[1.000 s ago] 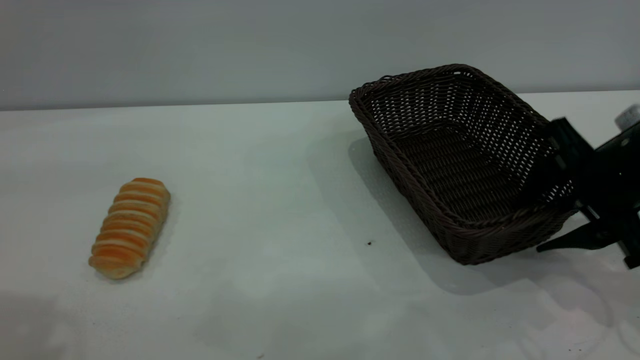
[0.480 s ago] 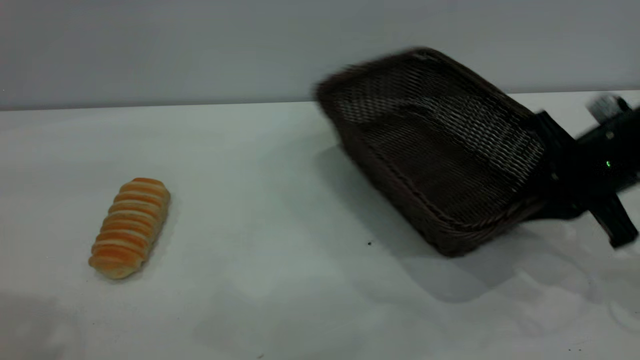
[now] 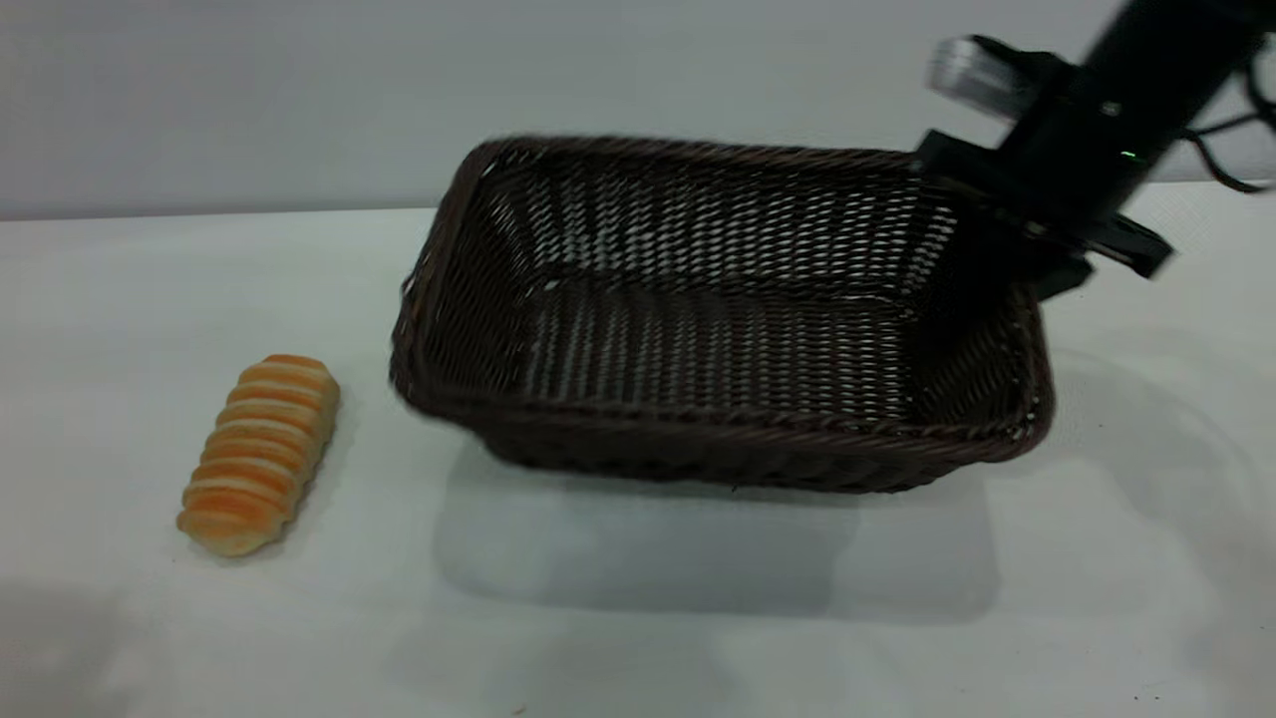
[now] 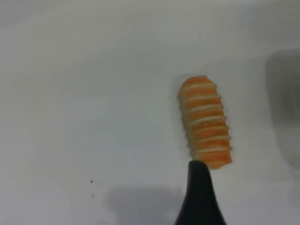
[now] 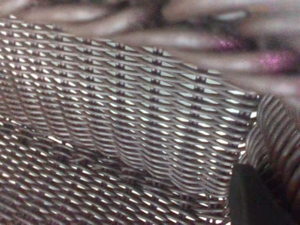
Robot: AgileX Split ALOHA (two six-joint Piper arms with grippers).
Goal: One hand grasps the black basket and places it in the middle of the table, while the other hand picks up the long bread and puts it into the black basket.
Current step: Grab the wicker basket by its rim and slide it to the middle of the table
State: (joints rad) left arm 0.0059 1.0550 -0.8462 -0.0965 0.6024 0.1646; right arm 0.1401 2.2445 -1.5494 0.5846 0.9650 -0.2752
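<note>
The black basket point(image 3: 718, 329) is near the middle of the table point(image 3: 638, 638), roughly level, and its shadow lies in front of it. My right gripper point(image 3: 1007, 249) is shut on the basket's right rim and comes down from the upper right. In the right wrist view the weave point(image 5: 131, 117) fills the picture, with one black finger point(image 5: 253, 197) against it. The long bread point(image 3: 259, 454) lies on the table at the left, apart from the basket. The left wrist view shows the bread point(image 4: 205, 123), with part of my left gripper point(image 4: 200, 197) just short of its near end.
A grey wall point(image 3: 299, 100) runs behind the table's far edge. Bare tabletop lies in front of the basket and between the basket and the bread. A few tiny dark specks point(image 4: 91, 181) dot the surface.
My right gripper has carried the basket from the right side leftward to the middle and turned it from tilted to roughly level. The arm has risen. The bread has not moved.
</note>
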